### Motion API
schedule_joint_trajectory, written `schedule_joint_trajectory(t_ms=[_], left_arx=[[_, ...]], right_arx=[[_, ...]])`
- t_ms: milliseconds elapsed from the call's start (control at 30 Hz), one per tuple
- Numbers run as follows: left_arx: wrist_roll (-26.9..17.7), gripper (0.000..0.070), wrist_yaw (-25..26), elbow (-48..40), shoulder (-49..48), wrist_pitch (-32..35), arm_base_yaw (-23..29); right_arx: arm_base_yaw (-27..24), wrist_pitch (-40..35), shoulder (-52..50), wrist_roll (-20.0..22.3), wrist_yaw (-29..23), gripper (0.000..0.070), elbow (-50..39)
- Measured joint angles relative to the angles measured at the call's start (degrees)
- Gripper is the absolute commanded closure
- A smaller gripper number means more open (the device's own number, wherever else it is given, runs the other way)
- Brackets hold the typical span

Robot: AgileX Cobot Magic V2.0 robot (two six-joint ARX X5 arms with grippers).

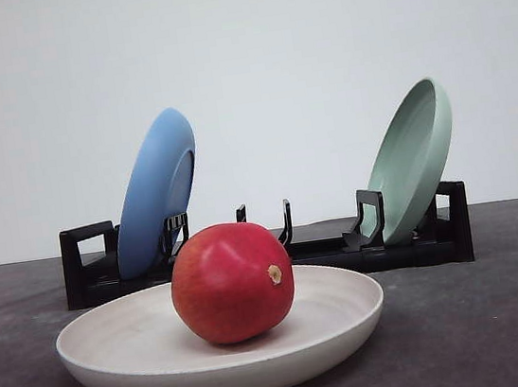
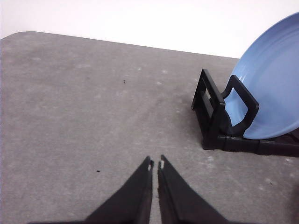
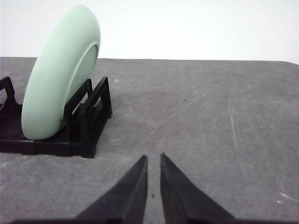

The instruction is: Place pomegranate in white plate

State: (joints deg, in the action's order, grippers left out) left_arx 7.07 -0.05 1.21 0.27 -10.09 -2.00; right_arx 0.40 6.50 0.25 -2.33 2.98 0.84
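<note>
Where the front view looks across the dark grey table (image 1: pixel 504 314), the items stand as follows.

Item 1: pomegranate (image 1: pixel 232 282), glossy red, tan stem nub facing 3 o'clock. It rests inside the white plate (image 1: pixel 107 342), near the plate's middle, touching its floor.

Item 2: white plate, shallow, cream, raised rim, flat on the table at the 6 o'clock edge of the front view.

Item 3: black dish rack (image 1: pixel 86 269), behind the white plate, running from 9 o'clock to 3 o'clock across the table.

Item 4: blue plate (image 1: pixel 152 193), standing on edge in the rack's 9 o'clock end, tilted.

Item 5: pale green plate (image 1: pixel 412 159), standing on edge in the rack's 3 o'clock end, tilted.

Item 6: left gripper (image 2: pixel 155 164), fingertips nearly touching, a thin slit between them, holding nothing, above bare table beside the rack end carrying the blue plate.

Item 7: right gripper (image 3: pixel 153 158), jaws close together with a narrow gap, holding nothing, above bare table near the rack end carrying the pale green plate.
</note>
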Motion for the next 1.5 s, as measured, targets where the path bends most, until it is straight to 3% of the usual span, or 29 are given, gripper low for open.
schedule_joint_trajectory(t_ms=[1500], left_arx=[[0.0, 0.07, 0.0, 0.0, 0.0, 0.0, 0.0]], right_arx=[[0.0, 0.0, 0.0, 0.0, 0.0, 0.0656, 0.0]])
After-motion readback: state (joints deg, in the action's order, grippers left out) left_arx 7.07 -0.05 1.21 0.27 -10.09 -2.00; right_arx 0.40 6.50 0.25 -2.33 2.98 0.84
